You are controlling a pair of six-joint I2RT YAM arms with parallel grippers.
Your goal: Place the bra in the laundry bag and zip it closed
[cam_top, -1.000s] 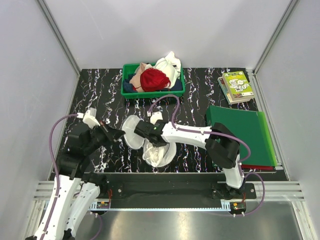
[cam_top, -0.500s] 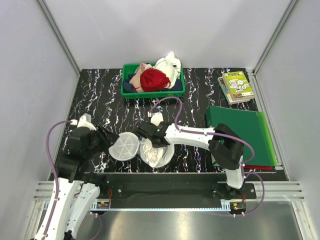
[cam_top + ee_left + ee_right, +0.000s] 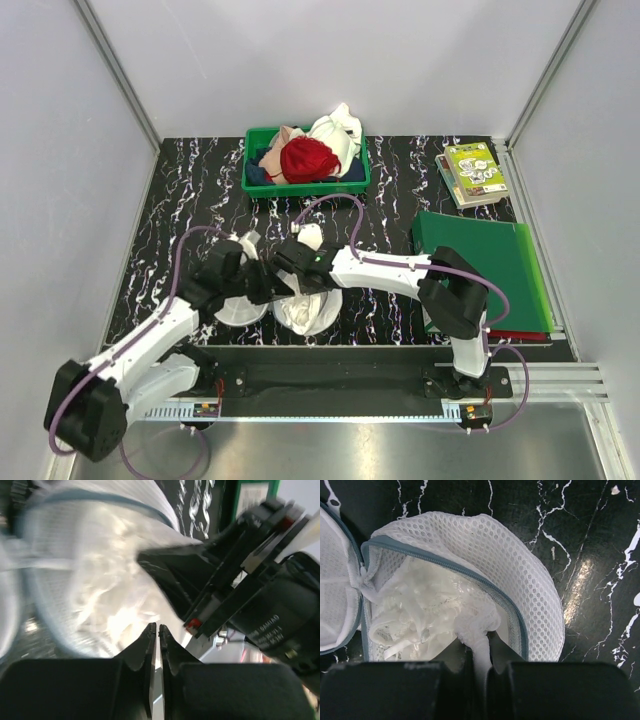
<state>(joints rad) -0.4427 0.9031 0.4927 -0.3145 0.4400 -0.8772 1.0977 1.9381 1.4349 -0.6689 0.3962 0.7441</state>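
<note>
Your left end effector (image 3: 155,632) hovers at the open laundry bag (image 3: 535,590), which lies at the near middle of the worktop (image 3: 190,200). Its fingers are drawn almost together with only a sliver between them, and nothing shows in that gap. One half of the bag lies flat on the left, the other cups upward on the right. The bra (image 3: 420,605) sits bunched inside the right half. Your right end effector (image 3: 479,652), just right of the left one, is clamped on a fold of the bra close to the grey zip.
</note>
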